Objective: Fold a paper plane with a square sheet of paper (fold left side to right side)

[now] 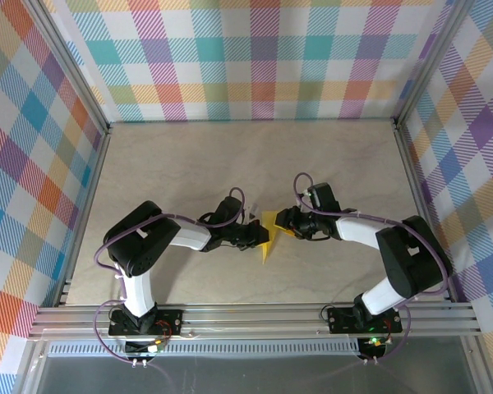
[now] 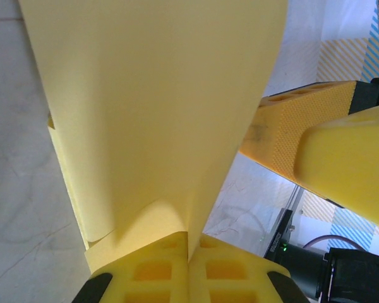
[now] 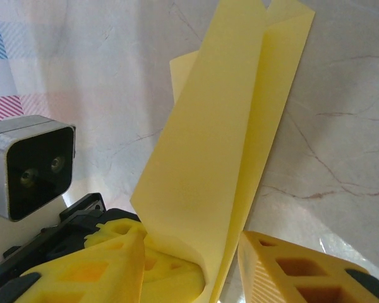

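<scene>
The yellow sheet of paper (image 1: pixel 268 235), folded into long layers, stands up off the table between both grippers. My left gripper (image 1: pixel 253 236) is shut on its lower edge; in the left wrist view the pads (image 2: pixel 191 243) meet on a thin layer and the paper (image 2: pixel 158 107) rises above them. My right gripper (image 1: pixel 284 223) is open, its fingers (image 3: pixel 101 265) on either side of the folded paper (image 3: pixel 221 145) with a gap on the left side. The right gripper (image 3: pixel 192 255) has the paper's curled lower fold between its jaws, and the left gripper's yellow fingers (image 3: pixel 170 271) sit just behind.
The table (image 1: pixel 189 164) is pale marbled stone, fenced by aluminium rails (image 1: pixel 255 316) and chequered walls. The left wrist's camera (image 3: pixel 31 164) sits close to the right gripper. The right gripper's dotted finger (image 2: pixel 303 126) juts in beside the paper.
</scene>
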{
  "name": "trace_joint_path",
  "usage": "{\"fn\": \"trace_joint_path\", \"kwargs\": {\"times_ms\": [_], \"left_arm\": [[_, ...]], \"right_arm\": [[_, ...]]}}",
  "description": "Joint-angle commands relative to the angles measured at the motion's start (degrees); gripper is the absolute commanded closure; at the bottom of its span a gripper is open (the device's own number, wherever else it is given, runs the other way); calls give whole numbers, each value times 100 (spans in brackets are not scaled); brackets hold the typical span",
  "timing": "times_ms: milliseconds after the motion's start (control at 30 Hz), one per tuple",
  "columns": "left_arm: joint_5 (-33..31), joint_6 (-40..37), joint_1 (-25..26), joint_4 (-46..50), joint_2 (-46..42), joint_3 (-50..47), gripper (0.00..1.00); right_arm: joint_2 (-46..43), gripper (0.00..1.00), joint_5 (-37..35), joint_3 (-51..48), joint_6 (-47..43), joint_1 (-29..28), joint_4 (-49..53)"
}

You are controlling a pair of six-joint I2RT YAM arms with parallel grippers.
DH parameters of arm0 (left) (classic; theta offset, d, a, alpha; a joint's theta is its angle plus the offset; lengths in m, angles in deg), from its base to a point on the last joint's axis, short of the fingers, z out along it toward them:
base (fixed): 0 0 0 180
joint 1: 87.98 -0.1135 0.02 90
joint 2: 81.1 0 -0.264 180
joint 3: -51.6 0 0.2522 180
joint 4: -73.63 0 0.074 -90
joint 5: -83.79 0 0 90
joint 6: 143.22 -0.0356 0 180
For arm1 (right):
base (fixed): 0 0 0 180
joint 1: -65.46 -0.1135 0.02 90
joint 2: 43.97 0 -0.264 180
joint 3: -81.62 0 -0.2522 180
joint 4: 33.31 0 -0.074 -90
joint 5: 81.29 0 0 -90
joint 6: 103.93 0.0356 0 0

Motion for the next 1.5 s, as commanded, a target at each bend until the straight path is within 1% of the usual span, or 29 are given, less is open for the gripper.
{"fn": "trace_joint_path", "kwargs": {"times_ms": [0, 333, 700, 1167, 1267, 1467], "left_arm": [[105, 41, -77, -151, 36, 116, 100], [61, 61, -89, -186, -22, 97, 100], [53, 83, -91, -217, 26, 94, 100], [48, 98, -91, -273, 56, 93, 100], [27, 100, -91, -276, 55, 78, 97], [-44, 100, -91, -282, 16, 18, 87]], "right_arm": [[152, 57, -2, 70, 118, -80, -225], [519, 59, -103, 210, 207, -153, -333], [491, 59, -98, 245, 158, -176, -404], [759, 60, -80, 394, 142, -237, -363], [836, 60, -115, 427, 121, -266, -284], [1012, 61, -282, 508, -16, -328, 42]]}}
